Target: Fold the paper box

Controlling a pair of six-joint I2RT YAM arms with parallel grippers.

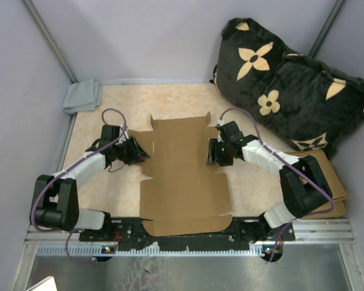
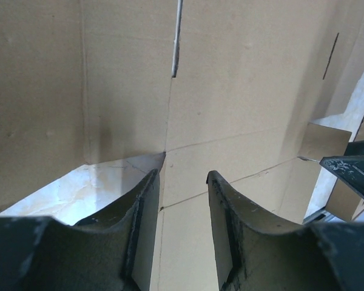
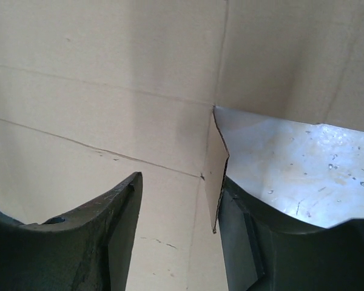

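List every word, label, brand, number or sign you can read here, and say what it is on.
No readable text in any view.
Box: plain brown, unprinted; only creases and slots.
Cushion: tan flower shapes, no letters.
Base rail: any marking on it is too small to read.

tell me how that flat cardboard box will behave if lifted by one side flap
Probably light: the paper box is a single thin sheet lying flat on the table. Likely to hinge, not stay stiff: crease lines cross it and one side tab looks bent up. Pushed edge-on it may slide on that smooth surface.
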